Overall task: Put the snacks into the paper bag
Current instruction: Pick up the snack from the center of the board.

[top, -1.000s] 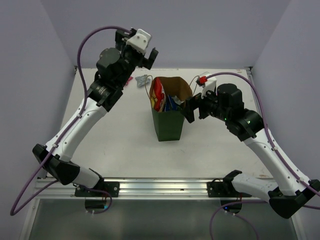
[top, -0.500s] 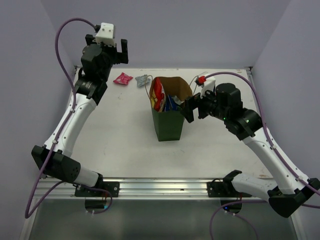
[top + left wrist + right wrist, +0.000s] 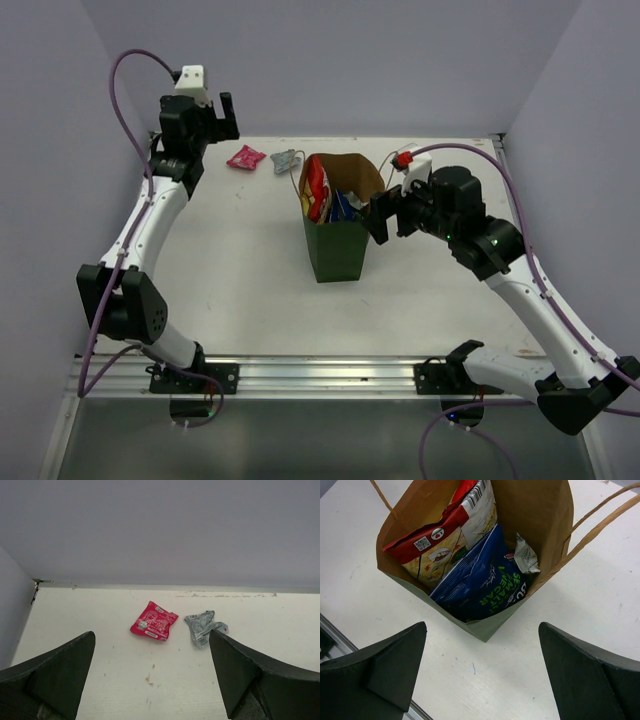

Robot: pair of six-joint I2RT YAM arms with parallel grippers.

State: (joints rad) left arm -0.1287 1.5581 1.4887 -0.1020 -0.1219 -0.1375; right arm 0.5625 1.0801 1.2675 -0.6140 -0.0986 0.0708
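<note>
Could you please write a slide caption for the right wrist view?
Paper bag holding a chip bag and blue packet, framed by the open right hand.

My top view sits high above and behind the arm bases (image 3: 190,378), looking down and forward over the whole worktop (image 3: 250,290) to the back wall (image 3: 350,70); widest and farthest of the three. Left wrist cam rides the left claw (image 3: 155,680), up at the far left corner, facing obliquely down toward the wall's foot, mid-range. It frames the pinkish-red packet (image 3: 154,621) and silver packet (image 3: 202,626), both also visible small in my top view. Right wrist cam on the right claw (image 3: 487,675) looks steeply down, close, into the paper bag (image 3: 540,510); top view shares that bag mouth. The wrist views cover separate patches of worktop
</note>
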